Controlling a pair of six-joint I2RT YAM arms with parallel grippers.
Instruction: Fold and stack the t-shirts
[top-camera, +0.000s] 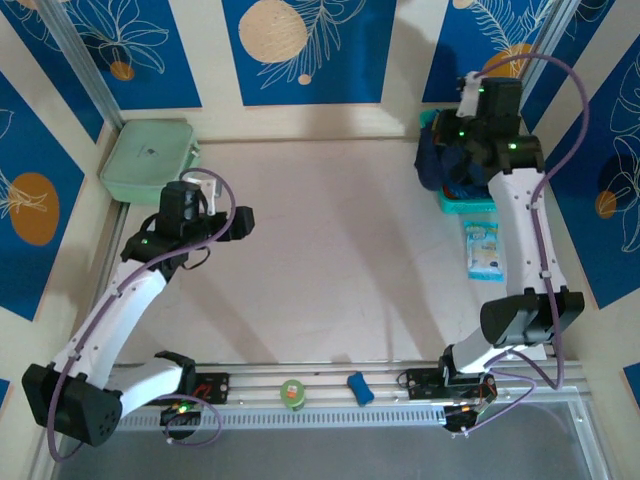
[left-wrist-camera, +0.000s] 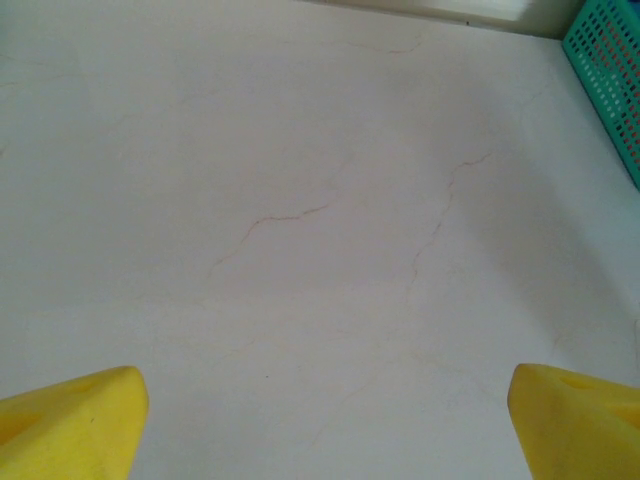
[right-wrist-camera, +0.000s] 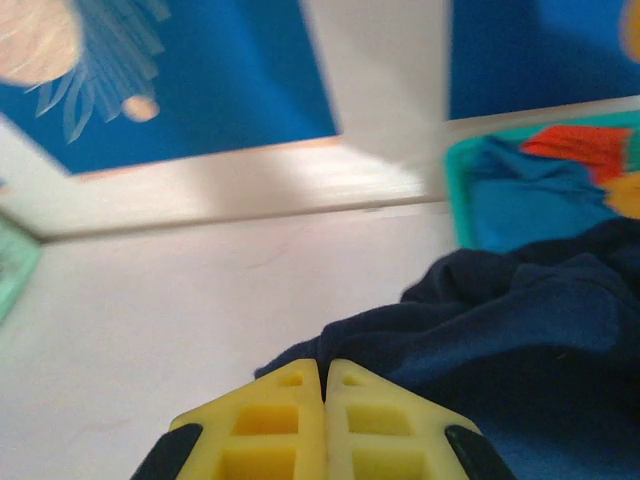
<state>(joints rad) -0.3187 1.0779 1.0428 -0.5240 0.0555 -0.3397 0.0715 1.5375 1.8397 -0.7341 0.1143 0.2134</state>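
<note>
the t-shirts (top-camera: 440, 168) lie unfolded in the teal basket (right-wrist-camera: 455, 190) at the bench's (left-wrist-camera: 300, 200) far right; nothing is stacked yet. our right claw (right-wrist-camera: 324, 372) is pinched on the dark navy t-shirt (right-wrist-camera: 520, 340); the left claw (left-wrist-camera: 325, 395) gapes over the bench.

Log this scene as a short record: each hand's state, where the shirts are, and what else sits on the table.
left hand: open, over bare table
right hand: shut on the edge of the navy t-shirt
navy t-shirt: bunched, spilling over the teal basket rim toward the table
in basket: bright blue t-shirt, red t-shirt, orange t-shirt, all crumpled
far left corner: pale green box
folded stack: none yet
</note>
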